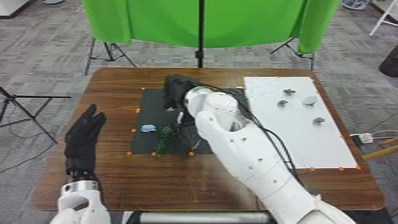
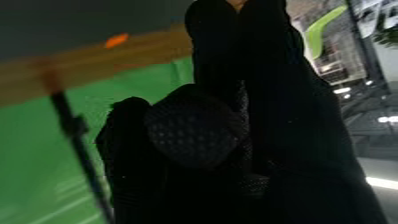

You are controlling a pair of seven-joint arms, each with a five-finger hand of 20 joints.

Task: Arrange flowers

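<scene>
One light-blue bloom [image 1: 148, 128], one green sprig [image 1: 163, 141], four small greyish pieces [image 1: 319, 121]

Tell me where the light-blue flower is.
In the head view, the light-blue flower lies on the black mat, near its left edge, beside the green leafy stem.

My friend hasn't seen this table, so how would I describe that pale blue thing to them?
On the brown table, find the dark mat left of the white sheet. Near the mat's left edge lies a small clump. It is pale blue and compact, unlike the longer green sprig just to its right.
</scene>
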